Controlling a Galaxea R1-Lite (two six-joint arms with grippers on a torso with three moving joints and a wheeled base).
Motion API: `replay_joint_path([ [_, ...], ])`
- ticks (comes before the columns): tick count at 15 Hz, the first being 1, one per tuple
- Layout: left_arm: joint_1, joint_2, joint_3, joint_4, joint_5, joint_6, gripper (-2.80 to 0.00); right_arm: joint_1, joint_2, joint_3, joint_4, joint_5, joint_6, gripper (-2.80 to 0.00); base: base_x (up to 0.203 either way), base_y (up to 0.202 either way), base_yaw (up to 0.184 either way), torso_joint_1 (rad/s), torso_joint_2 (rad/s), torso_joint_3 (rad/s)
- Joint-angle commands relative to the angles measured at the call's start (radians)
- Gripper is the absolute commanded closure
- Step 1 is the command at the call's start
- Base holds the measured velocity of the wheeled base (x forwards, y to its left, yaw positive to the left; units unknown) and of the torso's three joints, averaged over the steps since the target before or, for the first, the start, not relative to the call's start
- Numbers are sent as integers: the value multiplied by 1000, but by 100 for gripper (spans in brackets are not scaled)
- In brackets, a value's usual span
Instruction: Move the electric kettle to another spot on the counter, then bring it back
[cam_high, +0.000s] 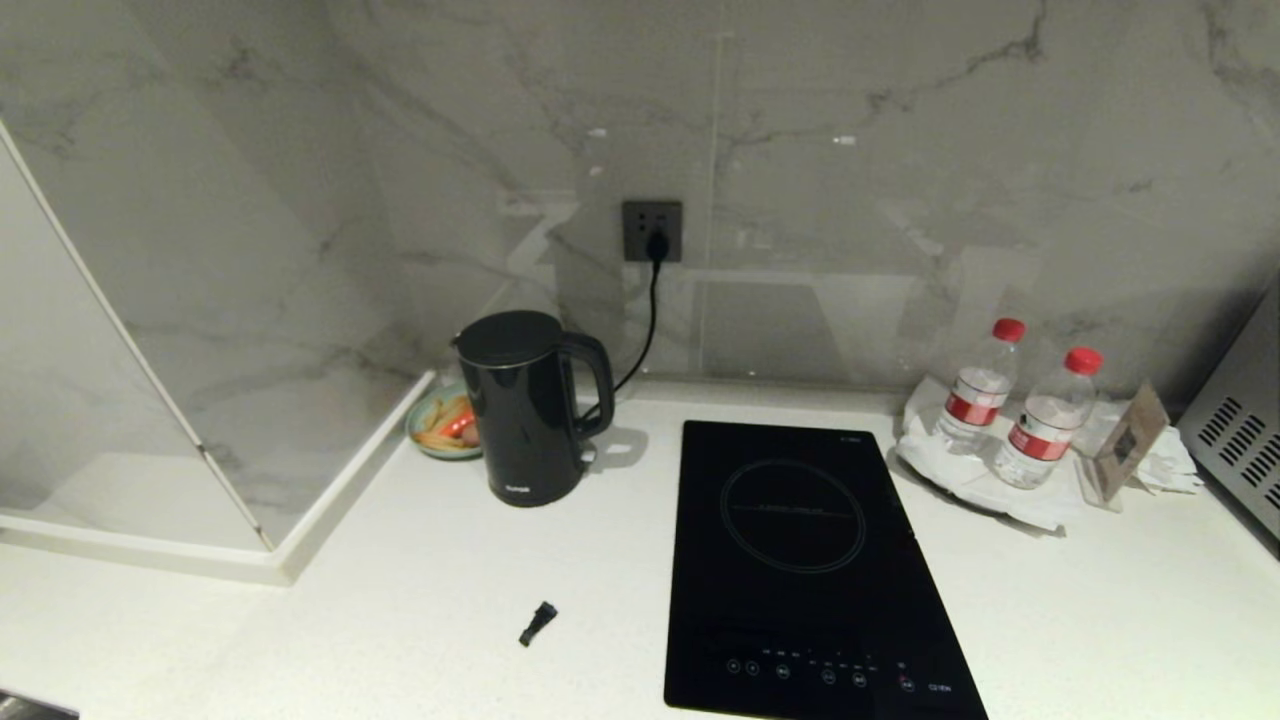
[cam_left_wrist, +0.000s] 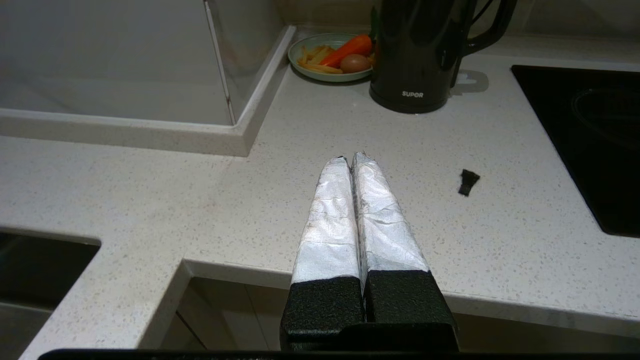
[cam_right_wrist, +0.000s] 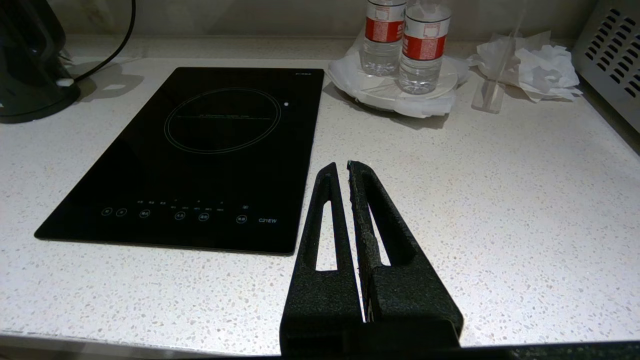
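Electric kettle (cam_high: 528, 408) stands upright at the back of the counter (cam_high: 420, 590), lid on, loop handle facing the induction hob (cam_high: 800, 570). It's just left of the hob. A small plate of food (cam_high: 440, 425) sits just behind it on the left, touching or nearly so; can't tell which. Cord (cam_high: 645, 320) runs from the wall socket (cam_high: 652, 231) down behind the handle. Can't see whether the kettle sits on a separate base.

Neither arm shows in the head view. Left gripper (cam_left_wrist: 349, 159), with taped fingers, is clenched on nothing, hanging near the front edge and pointing toward the kettle. Right gripper (cam_right_wrist: 339, 166) is pressed together and empty too, in front of the hob's right side. Nothing done yet; kettle untouched.

Risks, my read:
- Glossy round body means slip risk; the handle looks like the safer grab.
- Any push left knocks the plate.
- If the cord belongs to a base under the kettle, dragging instead of lifting pulls the base along or tips the kettle.
- Small black scrap (cam_high: 537, 622) lies on the counter in front; setting the kettle on it leaves it rocking.

Room: open white counter in front of the kettle out to the rounded front edge. Left is boxed in by the raised ledge (cam_high: 300, 540). Right of the hob there's more counter, but two water bottles (cam_high: 1010, 405) on a tray crowd the back.
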Motion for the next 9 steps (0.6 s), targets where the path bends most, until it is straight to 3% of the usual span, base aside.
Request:
replay_joint_path([
  [1,0,3,0,0,-1,2,0,0,0,0,0,1,0,0,0,0,0,0,0,0],
  [4,0,3,0,-2,0,0,0,0,0,0,0,1,0,0,0,0,0,2,2,-73],
  [9,0,3,0,0,-1,0,0,0,0,0,0,1,0,0,0,0,0,2,6,-182],
])
